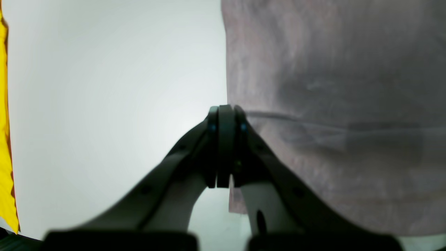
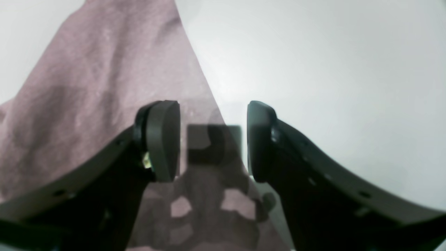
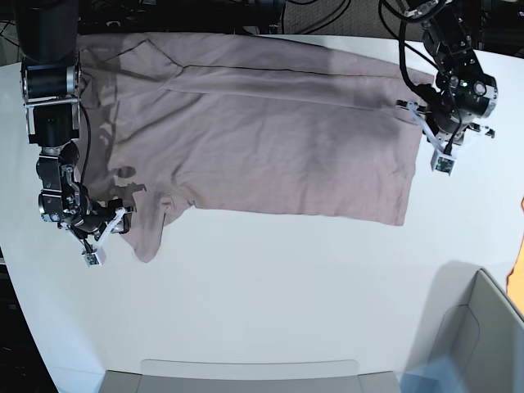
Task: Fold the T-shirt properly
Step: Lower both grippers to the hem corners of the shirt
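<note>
The mauve T-shirt (image 3: 262,139) lies spread flat across the far half of the white table, with one sleeve (image 3: 147,229) hanging toward the front left. My right gripper (image 3: 106,236) hovers at that sleeve. In the right wrist view the gripper (image 2: 212,139) stands open, and the T-shirt (image 2: 104,76) and its slanted edge pass beneath the gap. My left gripper (image 3: 438,155) sits at the shirt's right edge. In the left wrist view the gripper (image 1: 226,111) is shut, right beside the edge of the T-shirt (image 1: 331,87). No cloth shows between its fingers.
A grey open box (image 3: 483,327) stands at the front right corner, with an orange shape (image 3: 517,274) beside it. A pale tray rim (image 3: 246,368) runs along the front edge. A yellow strip (image 1: 5,139) borders the left wrist view. Cables lie behind the table.
</note>
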### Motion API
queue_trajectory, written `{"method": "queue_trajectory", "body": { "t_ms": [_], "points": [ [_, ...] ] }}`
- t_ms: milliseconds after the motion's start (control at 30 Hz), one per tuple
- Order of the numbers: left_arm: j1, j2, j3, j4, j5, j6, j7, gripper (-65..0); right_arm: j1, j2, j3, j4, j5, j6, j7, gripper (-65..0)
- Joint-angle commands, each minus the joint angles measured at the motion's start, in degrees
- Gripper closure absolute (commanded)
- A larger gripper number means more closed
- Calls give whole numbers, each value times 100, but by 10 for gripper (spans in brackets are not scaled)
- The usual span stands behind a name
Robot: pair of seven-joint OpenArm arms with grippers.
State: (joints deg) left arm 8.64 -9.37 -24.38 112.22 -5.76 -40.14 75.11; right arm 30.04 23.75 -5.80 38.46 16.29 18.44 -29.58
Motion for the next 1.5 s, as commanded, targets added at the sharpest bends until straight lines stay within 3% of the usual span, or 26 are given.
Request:
{"method": "queue_trajectory", "body": {
  "t_ms": [0,100,167,333,500,867,967,1300,1467],
  "points": [
    [-148,-61,-10,87,-17,14,-52,0,-72,-23,-13,53,-16,192,-176,-310],
    [-412,-79,43,-27,-26,14,-43,0,-187,-49,-13,396,-16,684,-580,-310],
    [-728,-123,289,-422,-26,14,-43,0,-301,-58,4,598,-16,833,-791,-310],
    [-1616,-343,834,-1882,-44,14,-131,0,-319,-6,4,633,-16,833,-791,-310],
    [-2583,-360,860,-3227,-9,14,-729,0,-310,118,13,642,-16,833,-791,-310],
    [-3392,-677,922,-5319,9,14,-1836,0,-336,144,4,633,-16,833,-791,-310],
    [-3401,-747,922,-5495,18,14,-2074,0,-345,144,4,633,-16,833,-791,-310],
    [-3436,-940,913,-5275,0,14,-2127,0,-345,126,4,625,-16,833,-791,-310],
    [-3656,-949,913,-5776,-17,14,-2153,0,-345,109,4,625,-16,833,-791,-310]
  ]
}}
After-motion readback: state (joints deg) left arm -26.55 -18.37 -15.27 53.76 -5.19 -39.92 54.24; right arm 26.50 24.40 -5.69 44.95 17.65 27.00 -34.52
